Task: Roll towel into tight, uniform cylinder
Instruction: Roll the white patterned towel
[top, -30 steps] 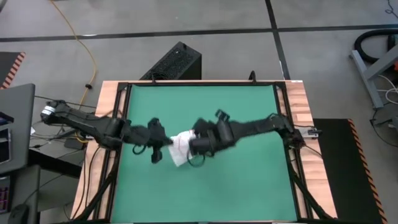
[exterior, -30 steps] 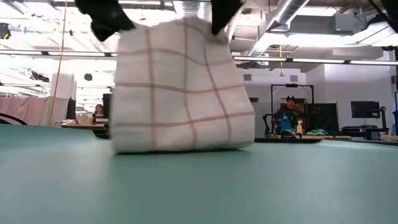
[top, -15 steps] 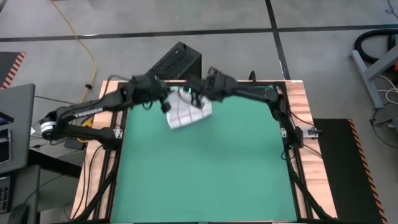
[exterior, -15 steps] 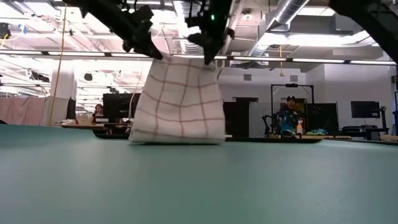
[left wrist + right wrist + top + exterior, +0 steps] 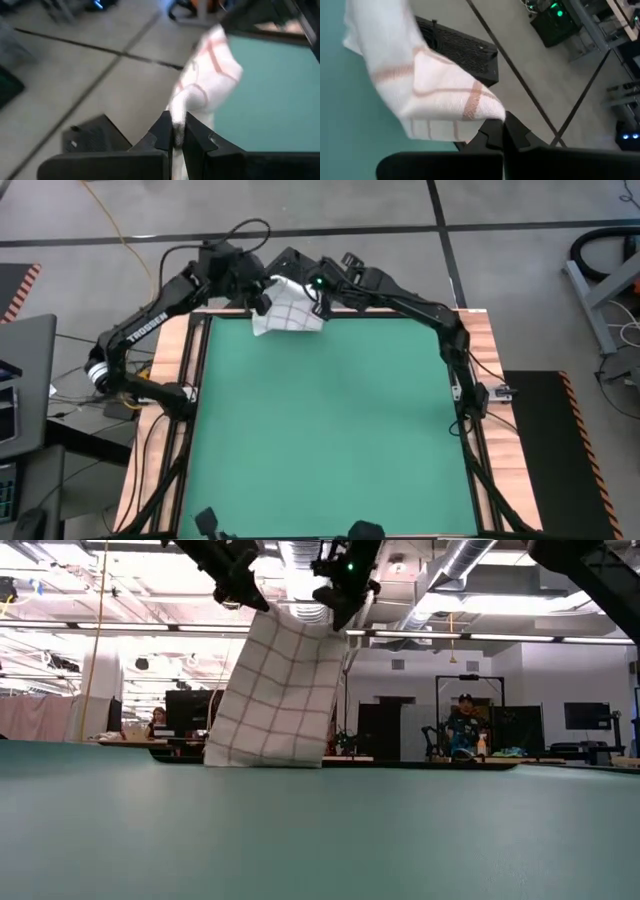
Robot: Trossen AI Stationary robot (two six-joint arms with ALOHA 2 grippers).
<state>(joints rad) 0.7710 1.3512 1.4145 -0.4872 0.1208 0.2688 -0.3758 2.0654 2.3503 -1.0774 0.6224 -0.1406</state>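
Two dark arms w/ black cables, white TROSSEN lettering on left arm [image 5: 140,330], green LED on right arm [image 5: 400,298].

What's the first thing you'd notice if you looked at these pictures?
A checked white towel hanging in the air like a little flag at the far edge of the green mat. The left claw and the right claw each pinch a top corner, and its bottom edge hangs down near the mat.

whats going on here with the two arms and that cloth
Both arms are holding a checked towel up by its top edge at the far edge of the green mat. The left gripper and right gripper are each shut on an upper corner. The towel hangs spread out, its bottom edge at the mat's far edge. It is not rolled yet.
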